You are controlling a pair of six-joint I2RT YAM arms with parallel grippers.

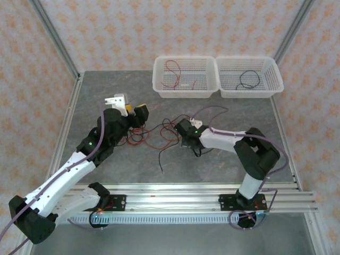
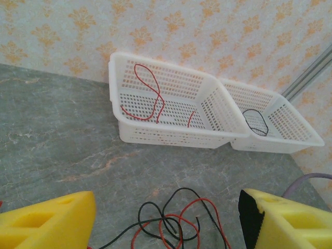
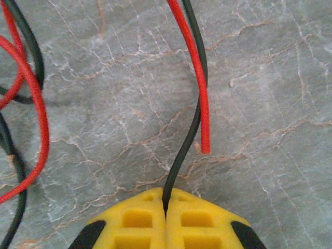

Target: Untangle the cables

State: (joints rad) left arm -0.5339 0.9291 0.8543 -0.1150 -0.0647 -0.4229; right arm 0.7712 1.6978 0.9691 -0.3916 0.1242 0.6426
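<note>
Grey, marble-veined stone covers the worktop (image 1: pixel 114 87), and the cables (image 1: pixel 159 135) lie as a loose knot of red and black loops at its middle, between the two arms. In the overhead view the right tool (image 1: pixel 186 139) sits low at the right edge of the knot. Its wrist view shows the yellow pads of the right tool (image 3: pixel 166 218) clenched flat together on one black cable (image 3: pixel 184 150), which rises from the seam toward the top of the frame. A red cable (image 3: pixel 202 104) runs just beside it and ends in a cut tip on bare stone. More red and black loops curve down the left edge of that frame, while the right half is open worktop. The left tool (image 1: pixel 133 113) stands at the knot's left side with its jaws released and wide apart. In its wrist view the left tool (image 2: pixel 166 223) has the tangle lying between its pads. Bare stone stretches from the knot to two white mesh baskets against the patterned far wall. The left basket (image 1: pixel 184 59) holds red wire (image 1: pixel 172 69) and the right basket (image 1: pixel 247 58), touching it, holds black wire (image 1: pixel 248 79). Metal frame rails border the worktop left and right.
</note>
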